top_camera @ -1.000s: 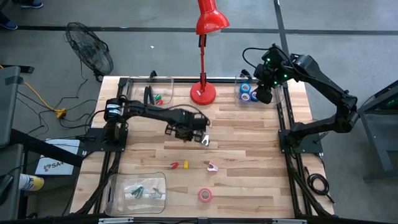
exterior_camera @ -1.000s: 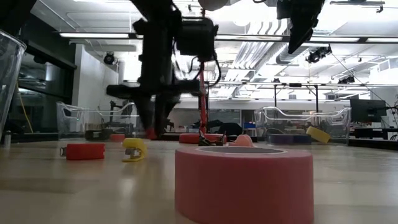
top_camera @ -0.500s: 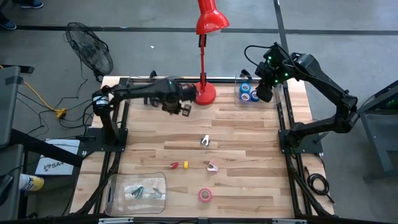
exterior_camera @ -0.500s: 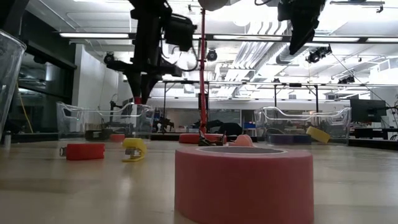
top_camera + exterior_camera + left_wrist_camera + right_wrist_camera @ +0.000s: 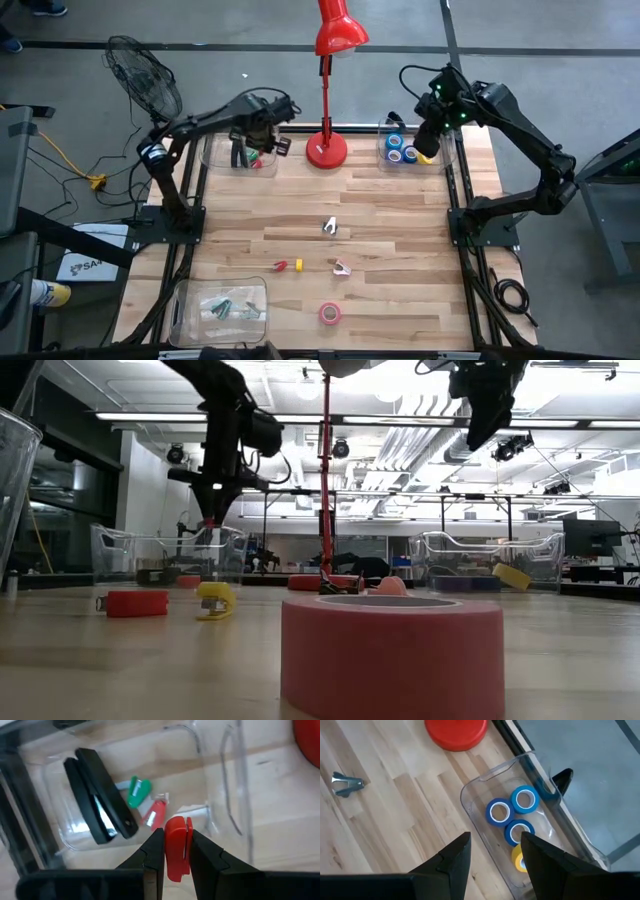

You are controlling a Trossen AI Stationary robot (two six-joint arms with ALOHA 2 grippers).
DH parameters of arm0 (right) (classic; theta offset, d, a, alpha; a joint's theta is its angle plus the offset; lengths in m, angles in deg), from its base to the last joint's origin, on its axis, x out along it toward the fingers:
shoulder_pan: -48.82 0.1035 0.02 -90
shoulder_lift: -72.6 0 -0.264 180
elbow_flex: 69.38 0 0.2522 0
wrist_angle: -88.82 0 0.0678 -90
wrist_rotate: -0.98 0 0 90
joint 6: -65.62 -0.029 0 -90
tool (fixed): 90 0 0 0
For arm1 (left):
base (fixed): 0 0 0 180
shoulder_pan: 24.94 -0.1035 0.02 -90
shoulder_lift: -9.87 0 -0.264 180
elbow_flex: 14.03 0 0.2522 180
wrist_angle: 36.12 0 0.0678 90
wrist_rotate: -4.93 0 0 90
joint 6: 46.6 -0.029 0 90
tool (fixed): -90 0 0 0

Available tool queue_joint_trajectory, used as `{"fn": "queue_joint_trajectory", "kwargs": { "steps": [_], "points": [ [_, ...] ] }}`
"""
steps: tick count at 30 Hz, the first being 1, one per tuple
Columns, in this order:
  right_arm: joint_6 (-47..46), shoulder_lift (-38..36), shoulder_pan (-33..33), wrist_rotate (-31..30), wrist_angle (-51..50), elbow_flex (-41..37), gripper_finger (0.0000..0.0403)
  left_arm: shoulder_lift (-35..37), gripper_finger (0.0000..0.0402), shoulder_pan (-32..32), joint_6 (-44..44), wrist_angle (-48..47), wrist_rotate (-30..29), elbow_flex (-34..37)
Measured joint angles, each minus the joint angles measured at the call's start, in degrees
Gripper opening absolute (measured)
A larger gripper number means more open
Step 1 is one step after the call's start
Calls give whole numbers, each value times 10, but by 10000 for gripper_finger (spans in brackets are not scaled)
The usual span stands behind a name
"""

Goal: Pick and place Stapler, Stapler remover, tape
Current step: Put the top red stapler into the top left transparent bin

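Stapler (image 5: pixel 100 795) lying in a clear bin (image 5: pixel 213 158) directly below the left hand (image 5: pixel 175 851), beside a green (image 5: pixel 137 791) and a red mini stapler (image 5: pixel 156 813). Left hand hangs over this bin, fingers clenched on a small red stapler (image 5: pixel 176 847). Right hand (image 5: pixel 492 851), fingers parted and grasping nothing, hovers above a second clear bin (image 5: pixel 470 790) holding blue tape rolls (image 5: pixel 512 815) and a yellow one (image 5: pixel 519 860); the red lamp base (image 5: pixel 456 730) stands near it on the bench (image 5: pixel 400 230).

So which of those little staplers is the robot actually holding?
The red one, pinched in the left end effector above the clear bin that holds the black stapler. The green and lighter red ones lie loose inside that bin.
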Motion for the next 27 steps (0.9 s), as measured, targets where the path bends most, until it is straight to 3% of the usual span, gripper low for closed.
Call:
{"fn": "queue_joint_trajectory", "kwargs": {
  "steps": [12,27],
  "points": [
    [-40,0,0,-16,49,0,165,-45,58,-64,-103,18,27,1],
    [-77,0,0,-27,49,0,165,-92,61,-65,-124,68,52,0]
  ]
}}
